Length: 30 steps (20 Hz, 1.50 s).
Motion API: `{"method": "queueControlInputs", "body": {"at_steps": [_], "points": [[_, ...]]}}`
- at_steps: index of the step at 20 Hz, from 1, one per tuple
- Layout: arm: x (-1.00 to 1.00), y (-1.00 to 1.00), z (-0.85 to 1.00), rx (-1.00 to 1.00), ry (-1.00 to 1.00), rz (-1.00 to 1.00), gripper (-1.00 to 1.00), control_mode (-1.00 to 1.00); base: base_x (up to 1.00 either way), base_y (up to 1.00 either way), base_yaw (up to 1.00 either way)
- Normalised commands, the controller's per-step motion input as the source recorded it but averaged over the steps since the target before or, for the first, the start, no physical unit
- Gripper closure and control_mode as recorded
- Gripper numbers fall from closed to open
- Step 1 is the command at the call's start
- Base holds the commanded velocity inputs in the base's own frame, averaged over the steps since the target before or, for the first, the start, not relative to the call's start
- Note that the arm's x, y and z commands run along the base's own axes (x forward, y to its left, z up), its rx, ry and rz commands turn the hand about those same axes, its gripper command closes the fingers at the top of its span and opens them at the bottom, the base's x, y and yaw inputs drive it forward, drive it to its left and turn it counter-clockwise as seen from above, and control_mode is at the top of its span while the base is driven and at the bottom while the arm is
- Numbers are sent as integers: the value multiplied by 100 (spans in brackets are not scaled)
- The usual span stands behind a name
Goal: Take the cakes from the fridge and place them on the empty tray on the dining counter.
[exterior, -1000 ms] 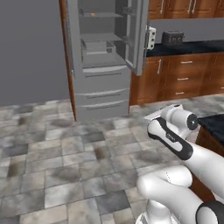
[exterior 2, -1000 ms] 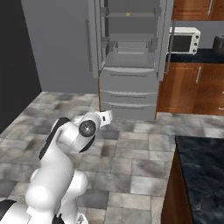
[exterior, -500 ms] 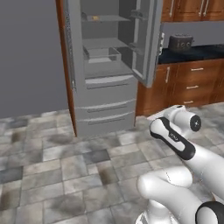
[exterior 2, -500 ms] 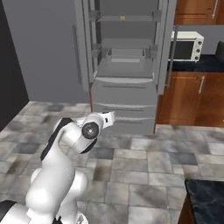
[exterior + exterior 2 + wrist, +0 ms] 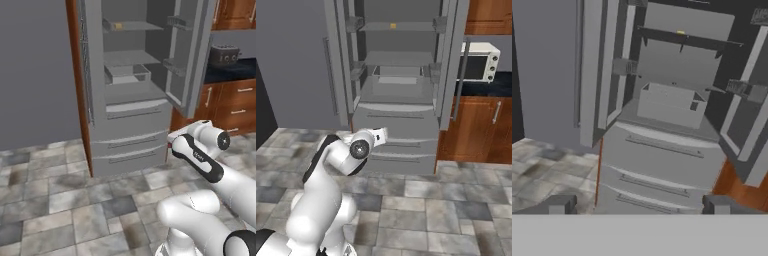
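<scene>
The fridge [image 5: 396,100] stands with both upper doors swung wide. On its top shelf sits a small orange-tan cake [image 5: 393,25]. The gripper [image 5: 637,205] faces the lower drawers [image 5: 396,142], jaws spread wide and empty.

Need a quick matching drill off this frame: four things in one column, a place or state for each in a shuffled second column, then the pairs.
Things
1. fridge
2. orange-tan cake
3. microwave
4. gripper

Place or state
A. on an upper fridge shelf
B. on the dark counter to the fridge's right
C. both doors swung open
D. fingers spread apart, holding nothing

Pairs: 1-C, 2-A, 3-B, 4-D
</scene>
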Motion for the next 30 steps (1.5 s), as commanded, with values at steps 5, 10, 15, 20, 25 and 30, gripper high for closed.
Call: {"method": "queueControlInputs", "body": {"at_steps": [5, 10, 15, 20, 25, 30], "points": [[0, 0, 0, 0, 0, 0, -100, 100, 96, 0, 0], [0, 0, 0, 0, 0, 0, -100, 100, 75, -4, 0], [0, 0, 0, 0, 0, 0, -100, 100, 40, -23, 0], [0, 0, 0, 0, 0, 0, -100, 100, 32, -27, 0], [0, 0, 0, 0, 0, 0, -100, 100, 30, -48, 0], [0, 0, 0, 0, 0, 0, -100, 100, 49, -37, 0]]}}
